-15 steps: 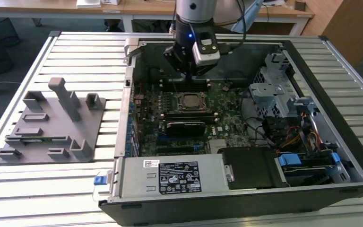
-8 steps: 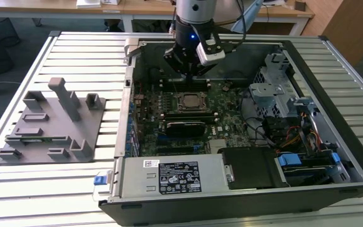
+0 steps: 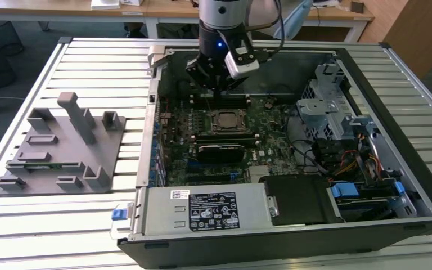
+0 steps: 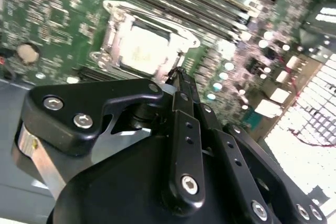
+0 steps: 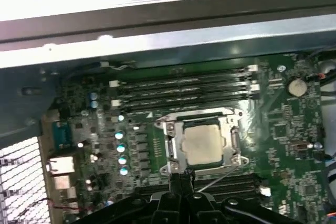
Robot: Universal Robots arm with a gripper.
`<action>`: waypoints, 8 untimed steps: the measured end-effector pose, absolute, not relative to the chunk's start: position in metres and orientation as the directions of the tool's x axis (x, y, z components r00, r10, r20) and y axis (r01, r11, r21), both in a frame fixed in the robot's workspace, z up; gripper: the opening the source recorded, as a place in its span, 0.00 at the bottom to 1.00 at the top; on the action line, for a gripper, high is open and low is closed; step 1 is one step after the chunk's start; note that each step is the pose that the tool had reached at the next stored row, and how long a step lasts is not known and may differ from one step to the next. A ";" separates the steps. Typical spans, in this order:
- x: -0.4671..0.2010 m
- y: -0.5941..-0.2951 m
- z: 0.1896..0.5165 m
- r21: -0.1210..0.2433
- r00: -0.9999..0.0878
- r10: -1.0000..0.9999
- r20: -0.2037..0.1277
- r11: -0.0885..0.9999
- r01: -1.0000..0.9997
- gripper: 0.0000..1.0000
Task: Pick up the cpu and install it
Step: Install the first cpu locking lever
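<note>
Pincer (image 5: 181,182) clenched, fingertips together, empty, poised just above socket frame (image 5: 202,142). Cpu (image 5: 202,144) already seated in socket at frame centre, first wrist view; also exterior view (image 3: 223,121). Risk: descending fingertips could strike chip or motherboard (image 5: 283,124), nudging cpu askew, bending pins.

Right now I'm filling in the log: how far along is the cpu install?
The cpu already lies flat inside the socket frame on the motherboard. The gripper holds nothing, its fingers shut together above the board beside the socket. Whether the frame is latched can't be told.
</note>
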State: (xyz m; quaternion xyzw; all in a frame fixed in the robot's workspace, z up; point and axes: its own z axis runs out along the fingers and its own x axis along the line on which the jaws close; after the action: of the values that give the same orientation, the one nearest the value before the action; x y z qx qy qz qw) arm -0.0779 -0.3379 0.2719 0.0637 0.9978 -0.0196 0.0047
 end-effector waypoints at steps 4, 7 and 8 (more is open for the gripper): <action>-0.085 -0.338 0.271 -0.039 -0.995 0.101 -0.012 0.994 0.101 0.11; -0.086 -0.338 0.271 -0.038 -0.998 0.054 -0.012 0.998 0.055 0.11; -0.090 -0.338 0.270 -0.039 -0.999 0.053 -0.012 0.998 0.053 0.11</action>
State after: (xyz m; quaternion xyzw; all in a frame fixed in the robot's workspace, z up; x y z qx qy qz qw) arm -0.0898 -0.3379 0.2705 0.0266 0.9994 -0.0195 0.0055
